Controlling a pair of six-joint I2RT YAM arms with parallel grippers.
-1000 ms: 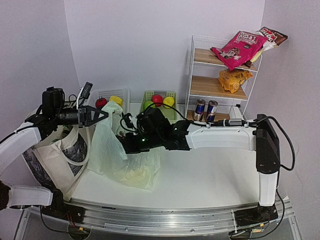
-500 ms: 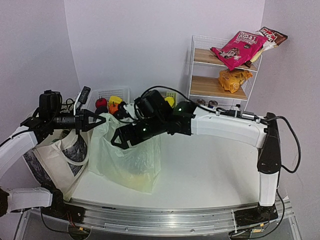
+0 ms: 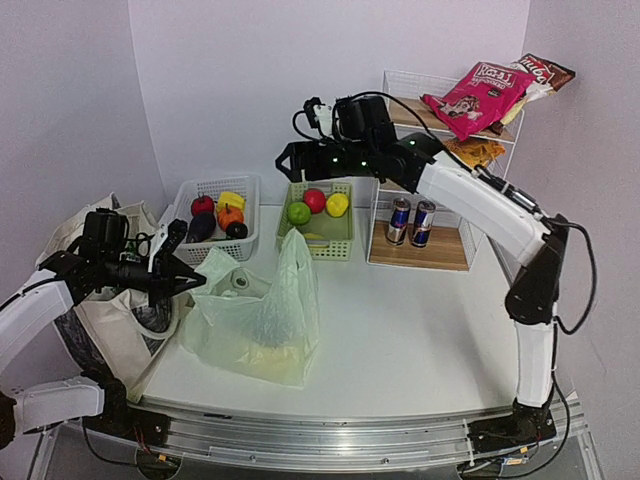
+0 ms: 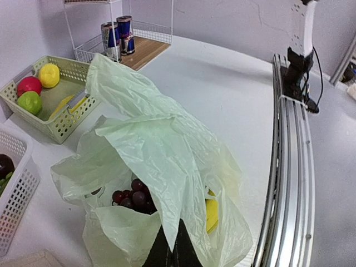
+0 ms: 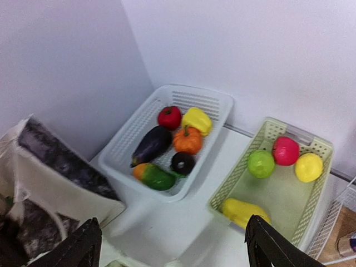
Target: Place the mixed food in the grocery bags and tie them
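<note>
Right arm has swung up and back out of the bag since a second ago. The right pincer now hangs high over the back of the surface, above the white basket and green basket, with its fingers spread wide and nothing between them. I see the left arm lower than before; the left pincer is clamped shut on a fold of the pale-green plastic bag at the bag's left side. Bag sits on the front-left part of the surface, slumped, one handle peak standing up toward the middle. Through its mouth my left wrist view shows dark grapes and a yellow banana inside. The canvas tote stands at the left end of the surface, just beside the bag. At the back-right corner stands the wire shelf, two cans on its lowest board.
</note>
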